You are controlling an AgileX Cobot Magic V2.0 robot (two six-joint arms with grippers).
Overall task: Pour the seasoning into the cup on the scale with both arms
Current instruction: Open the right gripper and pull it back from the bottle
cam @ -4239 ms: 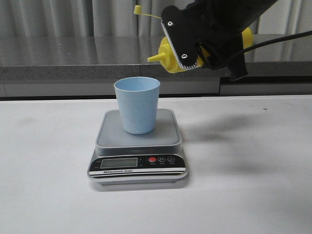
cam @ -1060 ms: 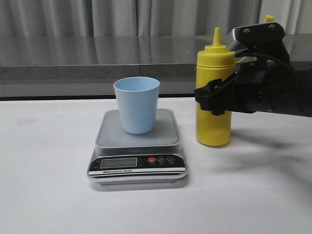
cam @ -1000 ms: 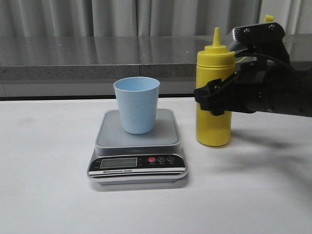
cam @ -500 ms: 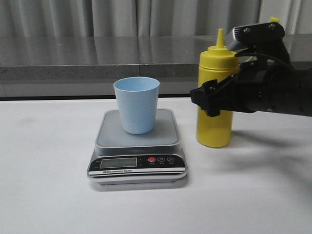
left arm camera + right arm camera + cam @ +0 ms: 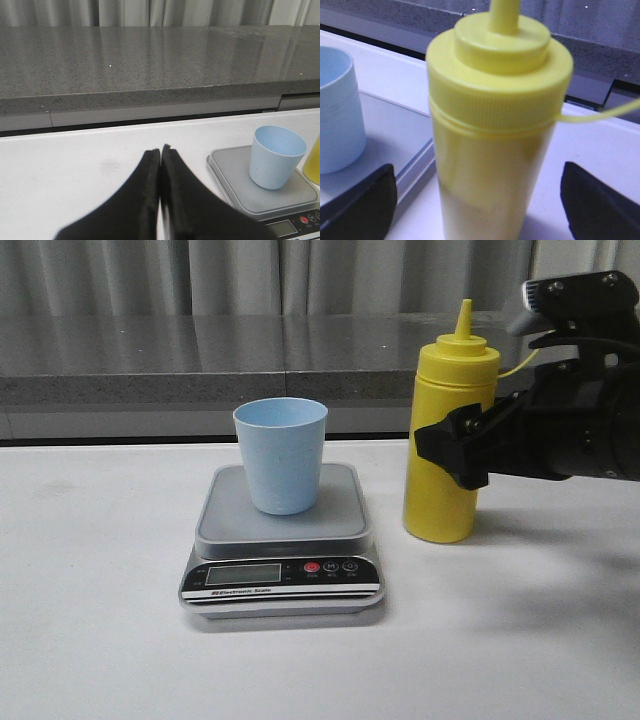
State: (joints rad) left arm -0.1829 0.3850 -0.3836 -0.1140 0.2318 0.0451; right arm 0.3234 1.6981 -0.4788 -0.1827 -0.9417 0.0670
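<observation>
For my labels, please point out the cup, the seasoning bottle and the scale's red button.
cup (image 5: pixel 281 462), front view, middle of its side wall
seasoning bottle (image 5: pixel 437 490), front view, lower body
red button (image 5: pixel 312 567), front view, the scale's black front panel

Cup (image 5: pixel 281 455) on scale (image 5: pixel 283 546), seasoning bottle (image 5: pixel 449 440) just right.
</observation>
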